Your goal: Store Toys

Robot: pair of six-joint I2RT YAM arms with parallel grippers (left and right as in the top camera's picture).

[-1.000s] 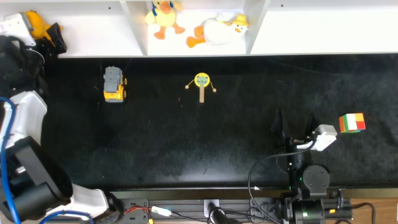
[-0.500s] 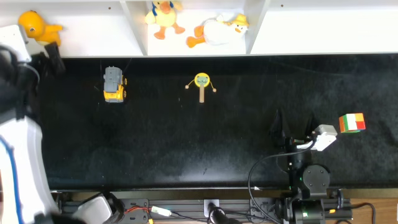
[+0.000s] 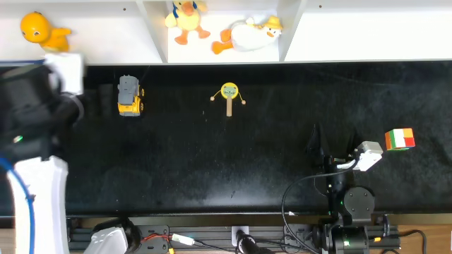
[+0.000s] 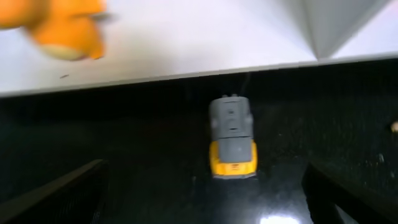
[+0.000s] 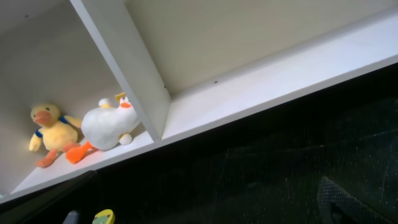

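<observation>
Left wrist view: left claw [image 4: 202,193] spread wide, empty; yellow truck [image 4: 232,140] just ahead, centred. Best ease forward, pinch its narrow sides.

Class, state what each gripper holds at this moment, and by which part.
Nothing is held: the left gripper and the right gripper both have open, empty fingers.

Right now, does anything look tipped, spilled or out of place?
Nothing is spilled or broken. The white plush bird lies on its side in the middle compartment of the shelf, next to the yellow plush duck. The truck, rattle and coloured cube sit unshelved on the black table, the cube far off to the right.
</observation>
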